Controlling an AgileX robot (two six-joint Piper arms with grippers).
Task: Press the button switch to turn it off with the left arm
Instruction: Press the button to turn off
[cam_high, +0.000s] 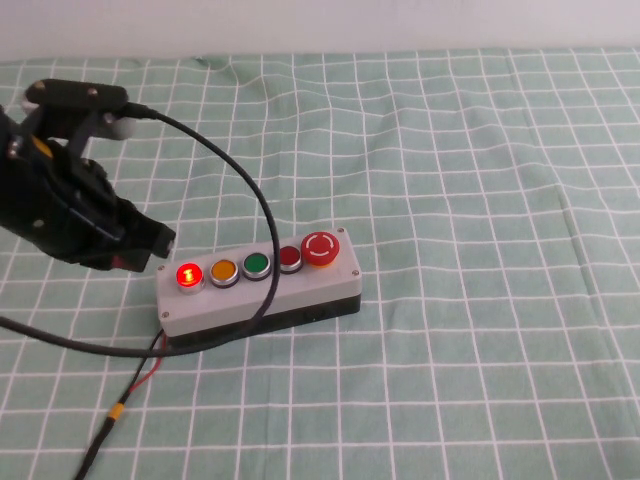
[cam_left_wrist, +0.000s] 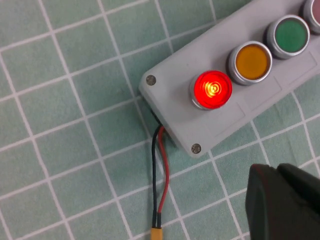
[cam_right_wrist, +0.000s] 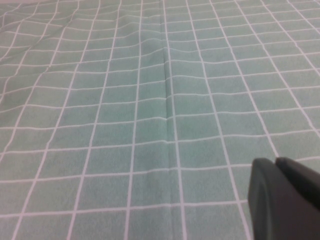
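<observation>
Green checked cloth (cam_high: 480, 150) | left claw (cam_high: 140, 245) beside lit red button (cam_high: 187, 275) (closed) | right claw (cam_right_wrist: 285, 200) closed.

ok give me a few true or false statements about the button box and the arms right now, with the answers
1. The round red button at the grey plastic switch box's left end is lit. True.
2. The left gripper is pressing that lit button. False: it sits just left of the box, not touching the button.
3. A round orange button sits next to the lit one. True.
4. The round green button is glowing too. False: only the red one glows.
5. The right gripper hovers above the box. False: its wrist view shows only the green checked tablecloth.
</observation>
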